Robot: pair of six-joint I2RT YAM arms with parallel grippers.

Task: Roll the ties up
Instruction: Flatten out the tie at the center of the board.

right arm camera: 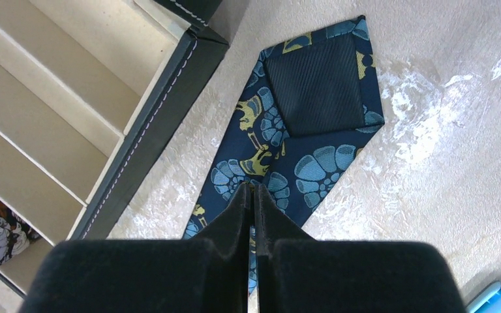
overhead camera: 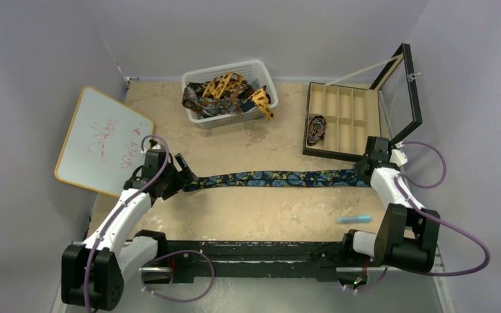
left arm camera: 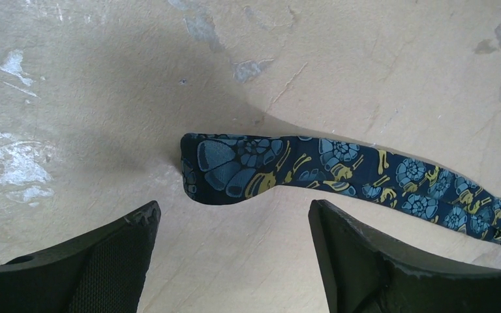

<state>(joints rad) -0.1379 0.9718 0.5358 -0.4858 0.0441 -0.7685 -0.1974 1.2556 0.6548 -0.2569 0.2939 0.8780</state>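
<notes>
Navy tie (overhead camera: 274, 178): lies stretched flat across the tabletop (overhead camera: 267, 215) between the 2 arms. Its narrow end is at the left and its wide pointed end at the right, just beside the box (overhead camera: 346, 111).
Narrow end: in the left wrist view the tip is folded back on itself once. That is a first turn at most, and no roll has formed.
Wide end: lining side up, flat on the tabletop.
Left tool (left arm camera: 231, 207): jaws wide apart, holding nothing. It hovers near the folded narrow end, which lies just ahead of the gap between the fingers.
Right tool (right arm camera: 253, 192): fingers pressed together, tips on or just above the navy tie a little short of its wide point. It looks like a pin to keep the fabric taut, but I cannot tell whether any cloth is nipped.
Done: 1 rolled tie (overhead camera: 316, 129) sits in a near-left compartment of the box. The other compartments in view are bare.
Left to do: the navy tie needs rolling along nearly its whole length. Several more ties (overhead camera: 225, 91), orange-yellow and dark brown among them, lie tangled in the basket (overhead camera: 235, 119) at the far side.
Stage: by my reading early, with 1 tie finished, 1 just started and the basket lot untouched.
</notes>
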